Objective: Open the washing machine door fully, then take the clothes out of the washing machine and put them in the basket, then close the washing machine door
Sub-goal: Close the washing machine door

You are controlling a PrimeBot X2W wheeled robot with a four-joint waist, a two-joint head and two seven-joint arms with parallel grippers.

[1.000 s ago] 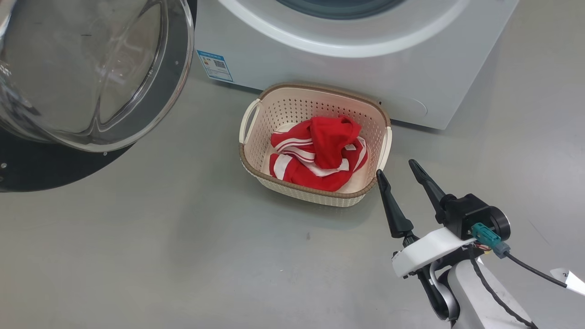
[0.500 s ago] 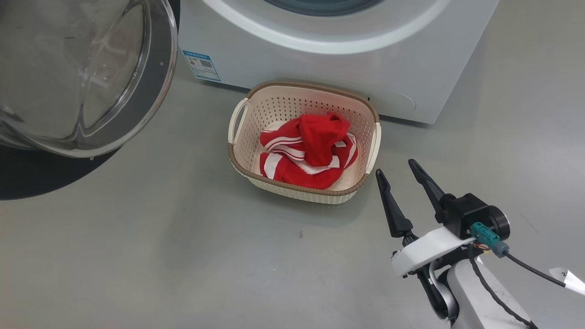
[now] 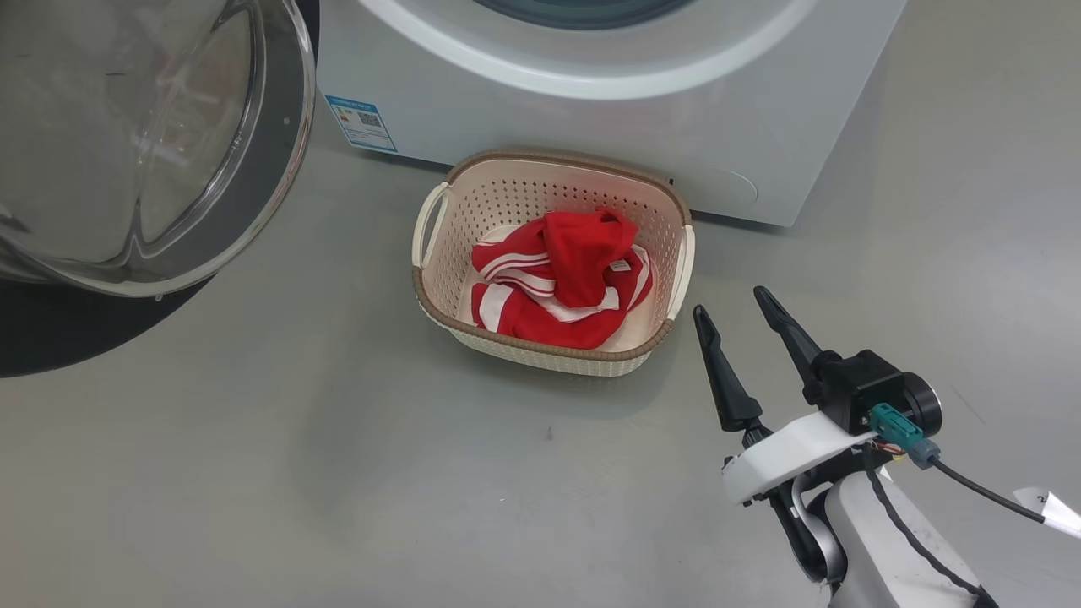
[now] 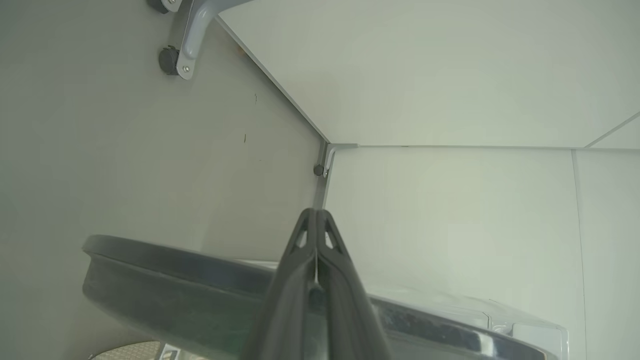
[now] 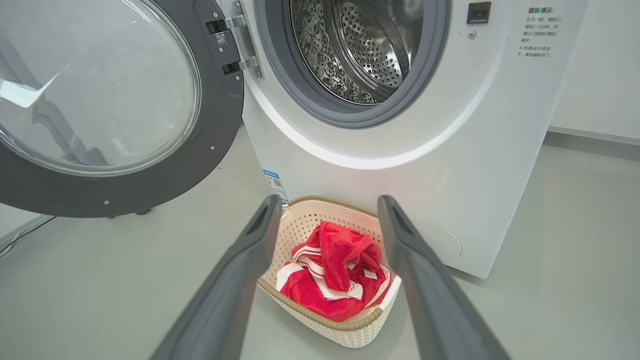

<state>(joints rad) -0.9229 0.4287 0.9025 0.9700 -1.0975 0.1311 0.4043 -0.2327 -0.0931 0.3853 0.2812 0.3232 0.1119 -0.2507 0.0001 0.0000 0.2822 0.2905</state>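
Note:
The washing machine (image 3: 540, 118) stands with its steel drum (image 5: 365, 50) bare. The washing machine door (image 3: 283, 169) hangs swung out to the left, glass bowl facing me. The basket (image 3: 540, 361) sits on the floor against the machine's front, holding the red, white-striped clothes (image 3: 566, 279). My right gripper (image 3: 730, 302) hovers open just right of the basket, nothing between its fingers; in the right wrist view it (image 5: 330, 200) frames the basket (image 5: 345, 330) and clothes (image 5: 335, 270). My left gripper (image 4: 316, 214) is shut and empty, reaching across the door's black rim (image 4: 175, 280); whether it touches is unclear.
Grey floor (image 3: 338, 464) spreads in front of the basket. Beyond the door, the left wrist view shows white wall panels (image 4: 450, 75) and a grey castor leg (image 4: 172, 57). A cable and white tag (image 3: 1051, 511) trail from my right wrist.
The head camera has moved, so the machine, door and basket sit further left in the picture. The clothes lie as before and my right gripper stays open.

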